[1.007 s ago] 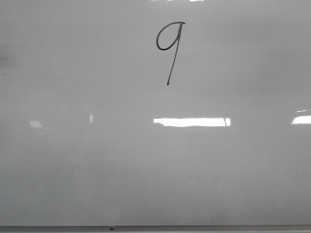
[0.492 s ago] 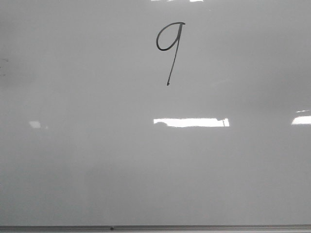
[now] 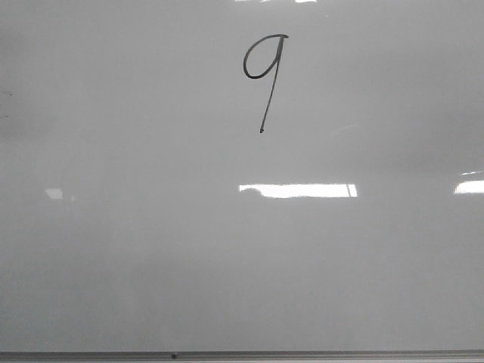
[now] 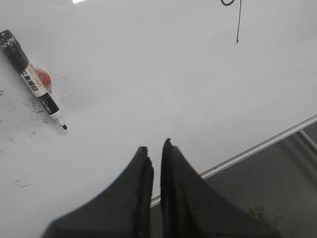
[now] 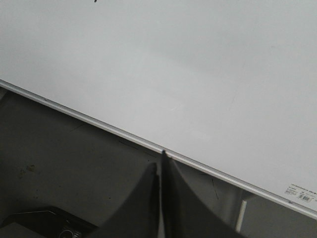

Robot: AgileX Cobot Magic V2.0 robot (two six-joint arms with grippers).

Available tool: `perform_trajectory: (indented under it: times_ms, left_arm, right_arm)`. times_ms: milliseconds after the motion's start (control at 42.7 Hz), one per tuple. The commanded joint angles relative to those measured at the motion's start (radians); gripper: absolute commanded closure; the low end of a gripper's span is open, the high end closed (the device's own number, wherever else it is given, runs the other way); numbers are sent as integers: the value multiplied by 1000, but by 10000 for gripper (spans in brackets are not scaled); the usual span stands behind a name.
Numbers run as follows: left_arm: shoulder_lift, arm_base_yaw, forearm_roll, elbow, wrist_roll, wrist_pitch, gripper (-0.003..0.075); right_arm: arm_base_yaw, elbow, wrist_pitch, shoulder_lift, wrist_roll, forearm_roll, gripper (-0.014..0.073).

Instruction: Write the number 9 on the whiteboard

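Whiteboard: you have the whiteboard [image 3: 151, 257] filling the front view, glossy pale grey, with bright glare patches across its middle and a thin grey edge strip [image 3: 242, 355] along its near side.
Floor: in both wrist views you see dark grey floor [image 5: 74, 163] beyond the board's metal edge.
Left tool: your left tool [image 4: 154, 148] hangs over the board close to its edge, its two dark fingers nearly together with only a thin slit between them, holding nothing.
Right tool: your right tool [image 5: 160, 166] sits over the floor with its tips at the board's edge, fingers pressed together and empty.
Marker: a marker [image 4: 30, 78] with a black cap end and a white label lies flat on the board, tip bare, well apart from the left tool; something small and red [image 4: 42, 77] lies against it, too blurred to name.
Number 9: the number 9 [image 3: 265, 76] stands finished high on the board, a little right of centre in the front view, a slanted oval loop with a long straight tail; the left wrist view catches only its lower part.
Smudges: faint black specks [image 4: 20, 119] dot the board around the marker.
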Motion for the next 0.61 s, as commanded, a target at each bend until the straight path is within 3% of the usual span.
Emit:
perform_trajectory:
  times_ms: [0, 585]
  left_arm:
    - [-1, -8, -2, -27, -2, -71, 739]
    - [-3, -8, -4, -23, -2, -75, 739]
  right_arm:
    - [-5, -20, -68, 6, 1, -18, 658]
    - [-5, -20, -64, 6, 1, -17, 662]
